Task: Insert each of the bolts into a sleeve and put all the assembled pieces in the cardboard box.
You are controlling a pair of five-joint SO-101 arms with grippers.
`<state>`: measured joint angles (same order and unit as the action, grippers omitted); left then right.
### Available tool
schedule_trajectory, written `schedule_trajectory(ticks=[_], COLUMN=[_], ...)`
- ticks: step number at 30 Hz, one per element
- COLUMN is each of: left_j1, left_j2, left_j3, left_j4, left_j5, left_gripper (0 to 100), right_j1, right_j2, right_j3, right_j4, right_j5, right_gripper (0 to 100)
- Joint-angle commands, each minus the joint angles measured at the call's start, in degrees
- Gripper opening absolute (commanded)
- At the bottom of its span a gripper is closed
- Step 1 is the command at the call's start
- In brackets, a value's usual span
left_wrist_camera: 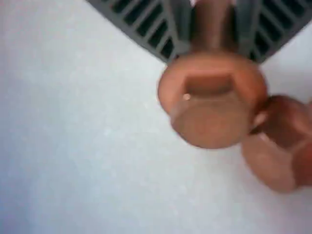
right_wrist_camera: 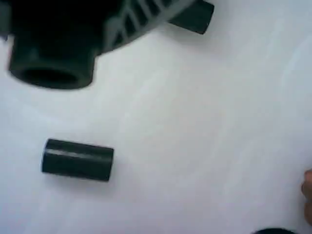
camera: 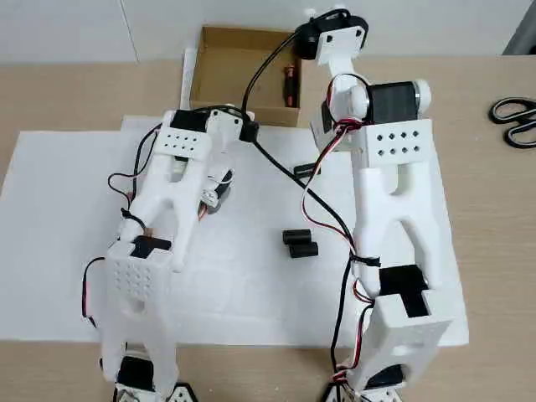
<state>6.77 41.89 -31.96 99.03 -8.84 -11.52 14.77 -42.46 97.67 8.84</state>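
Note:
My left gripper (left_wrist_camera: pixel 210 34) is shut on the shaft of a copper-coloured bolt (left_wrist_camera: pixel 212 100), whose hex head faces the camera just over the white paper. A second bolt (left_wrist_camera: pixel 280 144) lies right beside it. In the high view this gripper (camera: pixel 219 186) sits on the paper's left half. My right gripper (right_wrist_camera: pixel 73 34) is shut on a black sleeve (right_wrist_camera: pixel 48 58), open end outward, and it hangs low near the box (camera: pixel 308 170). Two loose sleeves (camera: pixel 300 243) lie mid-paper. The cardboard box (camera: pixel 219 79) at the back holds one assembled piece (camera: pixel 291 84).
A white paper sheet (camera: pixel 67 251) covers the wooden table. Scissors (camera: pixel 515 119) lie at the far right edge. Black cables (camera: pixel 276 163) run across the paper between the arms. Loose sleeves (right_wrist_camera: pixel 78 160) rest under the right wrist.

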Motion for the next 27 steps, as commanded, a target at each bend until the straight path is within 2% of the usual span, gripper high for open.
schedule_trajectory(ticks=[1, 7, 12, 27], left_j1=[-0.4, -0.5, -0.8, -1.8], left_j2=[-4.6, -4.1, -4.0, 1.6], left_j3=[-0.4, -0.2, -0.1, -0.6], left_j4=[1.2, -1.1, -1.8, -5.4], left_j5=[2.5, 2.6, 3.8, 3.8], left_gripper=[1, 1, 9, 9], right_j1=[-0.1, -0.1, -0.1, -0.1], right_j2=[-3.6, -3.6, -3.6, -3.6], right_j3=[-2.8, -2.8, -2.8, -2.8], right_j4=[0.2, 0.4, 0.5, 0.6], right_j5=[0.4, 0.4, 0.4, 0.4], right_gripper=[0.3, 0.3, 0.3, 0.3])
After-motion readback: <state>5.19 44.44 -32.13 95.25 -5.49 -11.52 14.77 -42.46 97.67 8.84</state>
